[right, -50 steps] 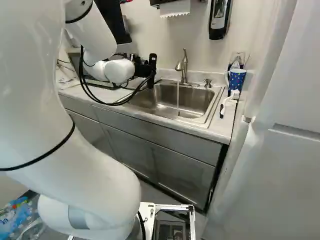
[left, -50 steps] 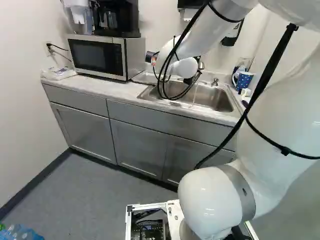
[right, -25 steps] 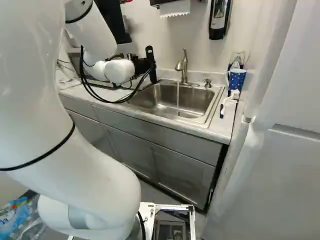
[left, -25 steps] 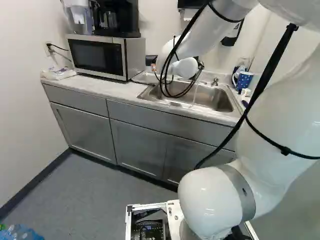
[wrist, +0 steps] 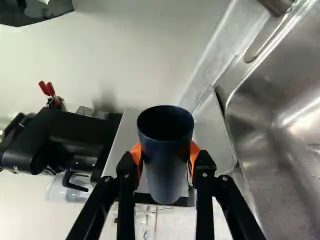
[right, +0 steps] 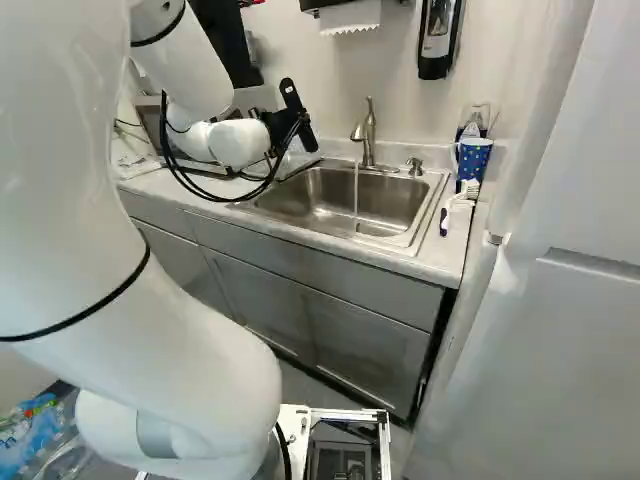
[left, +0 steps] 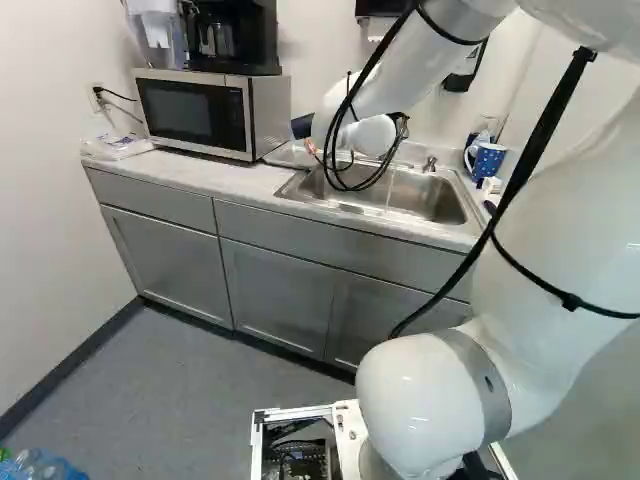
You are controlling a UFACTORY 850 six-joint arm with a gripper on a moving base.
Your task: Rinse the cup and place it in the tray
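In the right base view my gripper (right: 283, 125) is left of the faucet, above the counter by the sink's left end; its fingertips are hidden there. The wrist view shows the gripper (wrist: 166, 159) shut on a dark blue cup (wrist: 165, 175), an orange pad against each side and the round mouth visible. Part of the cup (left: 302, 126) peeks out beside the arm in the left base view. A thin stream of water runs from the faucet (right: 369, 135) into the steel sink (right: 405, 200). A silver tray (wrist: 214, 131) lies beside the sink, beyond the cup.
A microwave (left: 200, 112) with a black coffee maker (left: 232, 38) on top stands left of the sink. At the sink's right are a blue patterned mug (right: 473, 157) and a white brush (right: 463, 196). A soap dispenser (right: 438, 38) hangs on the wall.
The gripper has turned at the wrist: its black upper part, upright earlier, now leans left in the right base view. The cup turns with it. The base has not moved.
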